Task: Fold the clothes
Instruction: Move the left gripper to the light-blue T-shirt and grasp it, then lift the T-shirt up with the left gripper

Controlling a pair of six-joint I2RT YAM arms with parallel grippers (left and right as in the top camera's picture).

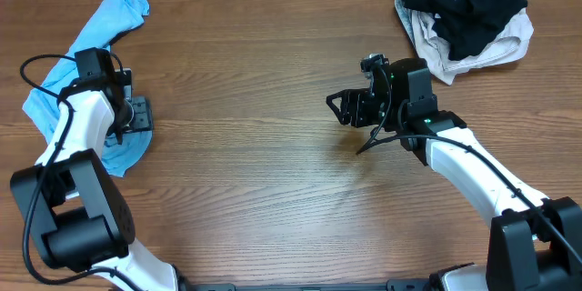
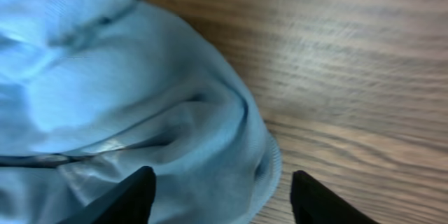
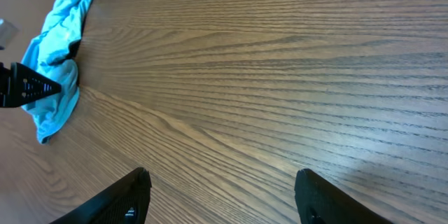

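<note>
Right now your left gripper point(image 2: 220, 196) hangs with its jaws spread wide. The sky-blue T-shirt point(image 2: 140, 98) lies crumpled just below and ahead of it, its rounded hem falling between the two fingers and the bare wooden table point(image 2: 350, 63) showing on the right finger's side. Your right gripper point(image 3: 220, 196) is likewise spread and holds nothing, with only wood grain under it and the T-shirt well apart, far ahead to its left.

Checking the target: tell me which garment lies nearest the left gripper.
The light blue T-shirt, crumpled at the left, directly beneath the open left gripper. The black garment and cream garment lie piled at the far right corner.
</note>
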